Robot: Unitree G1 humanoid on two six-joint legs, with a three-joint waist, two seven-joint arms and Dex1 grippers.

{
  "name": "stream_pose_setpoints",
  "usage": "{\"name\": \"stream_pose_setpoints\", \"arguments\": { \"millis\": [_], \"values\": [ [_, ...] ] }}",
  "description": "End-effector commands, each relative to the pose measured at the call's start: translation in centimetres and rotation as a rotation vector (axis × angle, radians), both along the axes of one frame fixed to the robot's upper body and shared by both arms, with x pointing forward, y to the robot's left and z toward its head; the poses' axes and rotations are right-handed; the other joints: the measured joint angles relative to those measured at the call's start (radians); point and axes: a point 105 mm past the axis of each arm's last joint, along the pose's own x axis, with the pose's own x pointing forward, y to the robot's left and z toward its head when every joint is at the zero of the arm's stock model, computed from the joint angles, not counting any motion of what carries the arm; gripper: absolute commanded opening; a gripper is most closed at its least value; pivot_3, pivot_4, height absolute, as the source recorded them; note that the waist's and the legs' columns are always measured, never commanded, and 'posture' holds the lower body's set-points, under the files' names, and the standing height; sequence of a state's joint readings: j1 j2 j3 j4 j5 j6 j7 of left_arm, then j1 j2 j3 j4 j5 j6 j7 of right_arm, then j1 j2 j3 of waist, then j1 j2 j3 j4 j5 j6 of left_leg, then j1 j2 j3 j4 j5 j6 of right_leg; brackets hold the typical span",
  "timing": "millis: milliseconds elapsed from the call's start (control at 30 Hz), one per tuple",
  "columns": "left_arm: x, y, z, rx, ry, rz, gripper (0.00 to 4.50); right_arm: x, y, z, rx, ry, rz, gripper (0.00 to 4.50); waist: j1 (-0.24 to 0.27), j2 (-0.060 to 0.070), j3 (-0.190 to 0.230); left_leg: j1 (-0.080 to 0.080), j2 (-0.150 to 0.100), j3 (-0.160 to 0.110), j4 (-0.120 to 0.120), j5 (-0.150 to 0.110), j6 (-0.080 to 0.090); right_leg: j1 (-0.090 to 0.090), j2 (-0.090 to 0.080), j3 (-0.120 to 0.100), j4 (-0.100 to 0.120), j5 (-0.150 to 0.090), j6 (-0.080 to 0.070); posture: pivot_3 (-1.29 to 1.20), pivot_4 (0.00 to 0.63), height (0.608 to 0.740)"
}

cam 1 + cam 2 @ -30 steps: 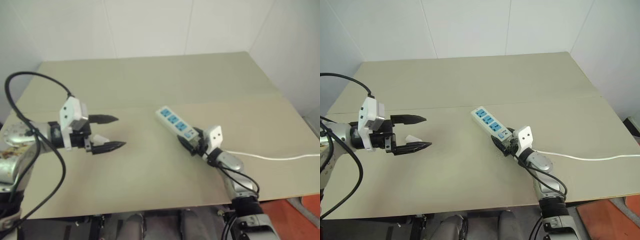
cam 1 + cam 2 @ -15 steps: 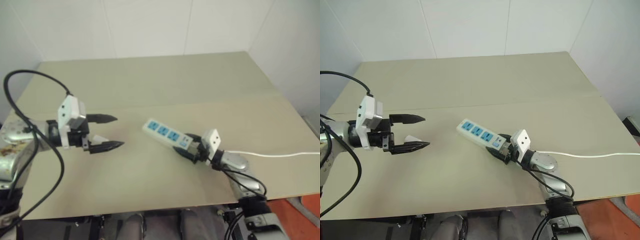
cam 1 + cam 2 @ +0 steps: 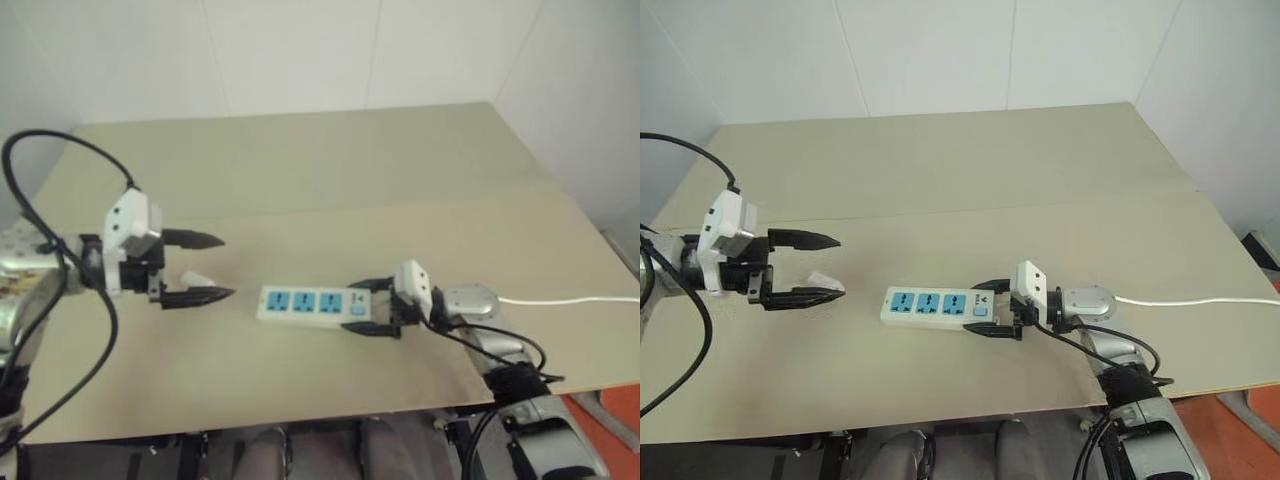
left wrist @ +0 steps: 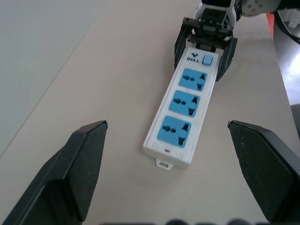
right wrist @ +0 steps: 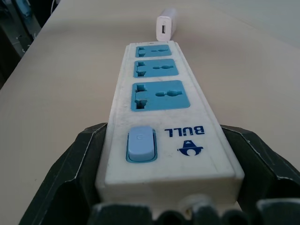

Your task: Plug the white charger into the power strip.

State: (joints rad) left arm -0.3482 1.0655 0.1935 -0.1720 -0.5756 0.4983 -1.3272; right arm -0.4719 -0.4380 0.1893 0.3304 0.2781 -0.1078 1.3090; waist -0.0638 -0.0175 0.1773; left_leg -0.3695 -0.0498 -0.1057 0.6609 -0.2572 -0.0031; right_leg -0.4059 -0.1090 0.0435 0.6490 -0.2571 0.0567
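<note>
— On the bench, what do we have, biggest thing first?

— We have the power strip lying flat near the front edge, sockets up, its cord trailing off to our right. Our right claw is clamped on its switch end, one finger along each side.

— And our left claw?

— Spread wide and holding nothing, hovering near the strip's far end. The white charger lies on the bench well below its fingers; they do not touch.

— So which step are we on?

— We judge the strip is being steadied and the charger is not yet picked up. Next we need the left claw to drop over the charger, pinch it, then line its prongs with a blue socket.
</note>
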Motion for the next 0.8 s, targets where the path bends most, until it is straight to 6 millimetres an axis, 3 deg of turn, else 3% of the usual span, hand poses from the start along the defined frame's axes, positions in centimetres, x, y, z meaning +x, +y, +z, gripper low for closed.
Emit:
{"name": "stream_pose_setpoints", "arguments": {
  "millis": [33, 533, 800],
  "values": [
    [0.0, 1.3, 1.0, 0.074, -0.022, -0.014, 4.50, -0.6, 1.1, -0.1, 0.000, -0.013, 0.091, 3.41, -0.005, 0.000, 0.000, 0.000, 0.000, 0.000, 0.000, 0.000, 0.000, 0.000, 0.000, 0.000, 0.000, 0.000, 0.000, 0.00, 0.150, 0.740],
    [1.0, 4.5, 1.6, 0.262, 0.035, -0.035, 4.50, -0.6, 2.6, -1.2, 0.032, 0.018, 0.124, 3.41, -0.008, 0.000, 0.000, 0.000, 0.001, 0.001, 0.000, 0.000, 0.000, -0.002, 0.001, 0.000, 0.003, 0.000, 0.000, 0.00, 0.150, 0.740],
    [4.5, 6.7, 0.8, 0.765, -0.047, -0.084, 4.50, -0.2, 3.0, -1.1, 0.031, 0.014, 0.123, 3.41, -0.006, -0.001, 0.000, 0.000, 0.000, 0.005, 0.001, 0.000, -0.001, -0.004, 0.001, 0.000, 0.008, 0.000, 0.000, 0.00, 0.150, 0.740]
  ]
}}
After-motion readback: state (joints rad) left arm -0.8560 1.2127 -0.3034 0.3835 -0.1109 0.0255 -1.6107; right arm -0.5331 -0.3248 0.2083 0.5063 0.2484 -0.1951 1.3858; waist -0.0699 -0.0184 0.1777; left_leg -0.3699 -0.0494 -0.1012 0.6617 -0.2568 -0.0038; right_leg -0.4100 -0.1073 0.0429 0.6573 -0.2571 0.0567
